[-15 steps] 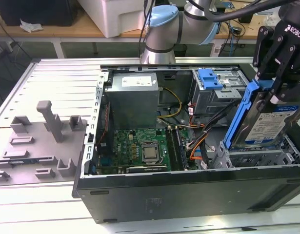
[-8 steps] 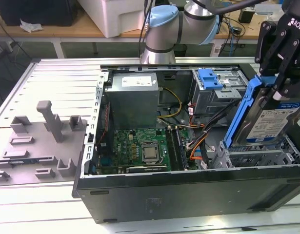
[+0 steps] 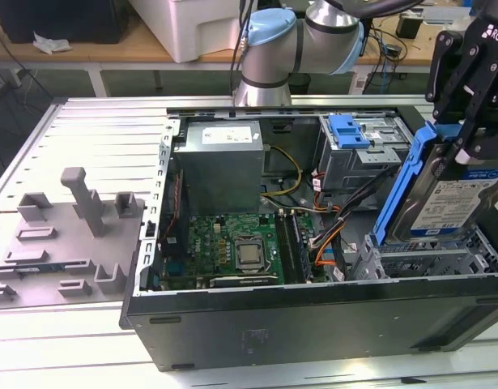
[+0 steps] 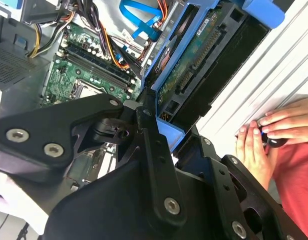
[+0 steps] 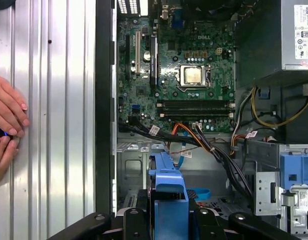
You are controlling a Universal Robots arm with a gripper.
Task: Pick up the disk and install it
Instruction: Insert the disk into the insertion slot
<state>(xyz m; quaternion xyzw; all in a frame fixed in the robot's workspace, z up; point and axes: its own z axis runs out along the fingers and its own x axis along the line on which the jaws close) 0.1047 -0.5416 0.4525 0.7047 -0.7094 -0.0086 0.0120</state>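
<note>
My claw (image 3: pixel 466 134) is clamped on the disk (image 3: pixel 453 201), which is tilted steeply, lower end at the drive bay (image 3: pixel 419 261) in the case (image 3: pixel 313 324) corner. Angled for sliding in, I'd judge.

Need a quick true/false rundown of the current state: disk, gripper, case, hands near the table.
1. The gripper is shut on the disk. True.
2. The disk lies flat on the table. False: it is held tilted above the drive cage, at the exterior view's right.
3. The computer case is closed. False: it is open, with the motherboard exposed.
4. A person's hands rest on the table beside the case. True.
</note>
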